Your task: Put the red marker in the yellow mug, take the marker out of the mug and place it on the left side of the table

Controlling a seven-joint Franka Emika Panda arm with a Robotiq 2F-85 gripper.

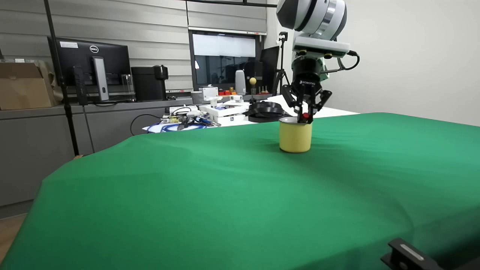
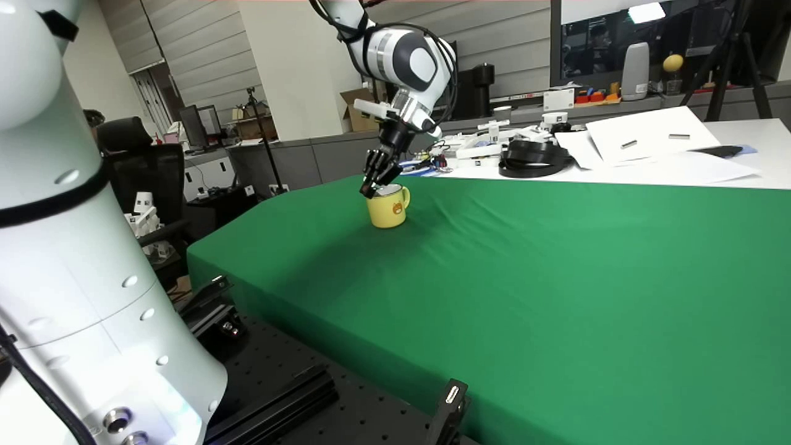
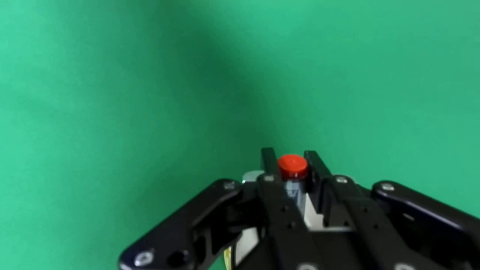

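Green cloth (image 2: pixel 556 278), roughly upright marker (image 3: pixel 294 179) in gripper (image 3: pixel 291 160), red end up

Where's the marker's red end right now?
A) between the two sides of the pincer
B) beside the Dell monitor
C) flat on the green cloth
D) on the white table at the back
A: the wrist view shows the red end of the marker pinched in the pincer, with black fingers on either side.
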